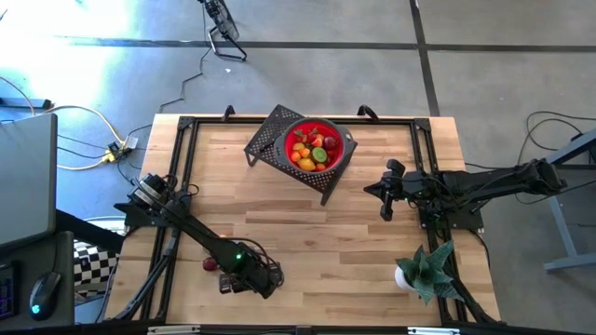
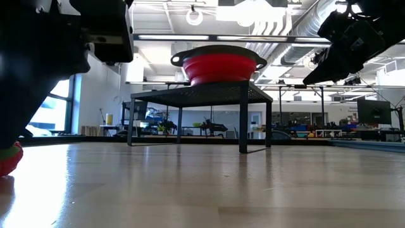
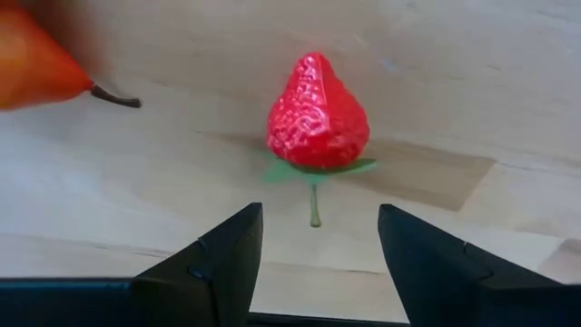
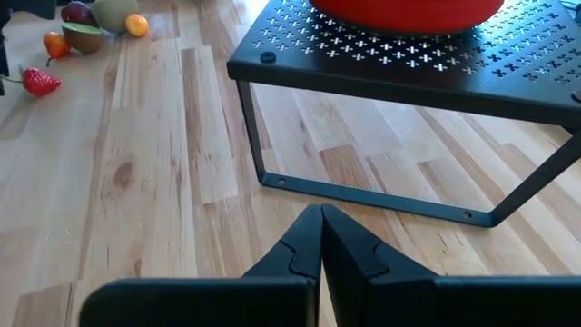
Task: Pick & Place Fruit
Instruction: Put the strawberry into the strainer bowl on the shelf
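**Left fingers open over a strawberry, right arm waiting shut**

My left gripper point(image 1: 244, 277) is down at the near edge of the table point(image 1: 307, 233), left of centre. Through my left wrist camera I see my two dark fingers point(image 3: 218, 263) standing apart with bare wood between them, holding nothing. Just beyond their tips lies a red strawberry point(image 3: 318, 113), its green leaves and thin stem pointing back toward the gap. I am not touching it. Off to one side of it an orange fruit point(image 3: 36, 68) with a short brown stem pokes into view, close to the strawberry but apart from it.

From above, a dark red fruit point(image 1: 209, 264) shows on the wood just beside my left gripper. In the low view a red and green fruit point(image 2: 7, 158) sits on the table under my left arm.

The red bowl point(image 1: 346, 144) stands on a black perforated stand point(image 1: 270, 135) at the far middle of the table, and it holds a heap of fruit point(image 1: 312, 149): red, orange, yellow and green.

My right gripper point(image 1: 385, 194) hangs above the table on the right side, near the stand. Its fingers point(image 4: 304, 245) are pressed together on nothing. A spiky green plant point(image 1: 428, 265) in a white pot sits at the near right corner.
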Action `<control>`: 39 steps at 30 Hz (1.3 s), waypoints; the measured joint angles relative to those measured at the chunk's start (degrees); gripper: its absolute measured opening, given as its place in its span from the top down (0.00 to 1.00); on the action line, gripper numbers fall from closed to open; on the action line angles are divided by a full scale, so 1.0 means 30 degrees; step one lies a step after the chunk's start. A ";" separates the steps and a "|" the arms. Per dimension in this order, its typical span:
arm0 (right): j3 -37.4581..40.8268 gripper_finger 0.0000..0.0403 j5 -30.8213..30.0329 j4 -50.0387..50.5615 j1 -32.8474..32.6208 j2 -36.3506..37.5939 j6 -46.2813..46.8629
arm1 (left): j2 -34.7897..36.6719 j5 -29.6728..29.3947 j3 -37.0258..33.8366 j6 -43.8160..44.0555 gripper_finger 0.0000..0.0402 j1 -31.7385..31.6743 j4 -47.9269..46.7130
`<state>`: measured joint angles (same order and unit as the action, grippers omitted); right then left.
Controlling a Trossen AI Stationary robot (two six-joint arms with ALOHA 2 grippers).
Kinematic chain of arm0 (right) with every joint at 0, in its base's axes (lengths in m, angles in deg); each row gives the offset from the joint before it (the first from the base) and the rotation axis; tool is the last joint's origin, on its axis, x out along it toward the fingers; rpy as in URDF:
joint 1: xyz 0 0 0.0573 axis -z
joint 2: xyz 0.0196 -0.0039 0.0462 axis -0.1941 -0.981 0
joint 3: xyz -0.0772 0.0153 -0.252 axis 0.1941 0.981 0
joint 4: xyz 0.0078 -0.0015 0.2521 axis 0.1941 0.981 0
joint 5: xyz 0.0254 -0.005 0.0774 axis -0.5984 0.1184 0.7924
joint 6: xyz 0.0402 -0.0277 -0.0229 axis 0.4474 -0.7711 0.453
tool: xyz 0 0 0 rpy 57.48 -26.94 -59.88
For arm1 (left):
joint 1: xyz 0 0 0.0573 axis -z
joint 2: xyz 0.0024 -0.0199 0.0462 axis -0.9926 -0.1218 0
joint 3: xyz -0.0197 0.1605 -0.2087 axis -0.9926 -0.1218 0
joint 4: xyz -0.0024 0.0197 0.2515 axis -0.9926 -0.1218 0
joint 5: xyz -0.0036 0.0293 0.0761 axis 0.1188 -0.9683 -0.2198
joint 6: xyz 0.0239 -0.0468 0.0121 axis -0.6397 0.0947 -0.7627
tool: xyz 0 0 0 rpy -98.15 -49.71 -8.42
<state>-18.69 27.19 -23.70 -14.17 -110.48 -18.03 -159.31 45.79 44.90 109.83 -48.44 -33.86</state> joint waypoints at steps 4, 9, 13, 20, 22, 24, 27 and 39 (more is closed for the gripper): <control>0.0000 0.99 0.0000 0.0001 0.0000 0.0000 0.0000 | 0.0000 0.0000 0.0000 -0.0002 0.47 0.0000 -0.0097; 0.0000 0.99 0.0000 0.0005 -0.0001 0.0000 0.0000 | 0.0000 0.0000 -0.0002 -0.0002 0.56 0.0000 -0.0178; 0.0000 0.99 0.0000 0.0005 0.0000 -0.0003 0.0000 | 0.0000 -0.0188 0.0000 -0.0369 0.67 -0.0007 -0.0170; 0.0000 0.99 0.0000 0.0005 0.0000 -0.0007 -0.0002 | 0.0000 -0.0248 0.0000 -0.0425 0.79 -0.0007 -0.0358; 0.0000 0.99 0.0000 -0.0002 0.0000 0.0000 0.0000 | 0.0007 -0.0251 -0.0004 -0.0425 0.81 -0.0007 -0.0483; 0.0000 0.99 0.0000 0.0005 0.0000 -0.0004 0.0000 | 0.0007 -0.0261 -0.0001 -0.0425 0.83 -0.0007 -0.0603; 0.0000 0.99 0.0000 0.0005 0.0000 -0.0005 0.0000 | 0.0007 -0.0307 0.0000 -0.0425 0.86 -0.0007 -0.0622; 0.0000 0.99 0.0000 0.0005 -0.0001 -0.0002 -0.0001 | 0.0015 -0.0306 0.0000 -0.0446 0.99 -0.0007 -0.0614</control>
<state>-18.69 27.19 -23.68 -14.18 -110.49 -18.03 -159.27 44.87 44.90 108.49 -48.46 -35.70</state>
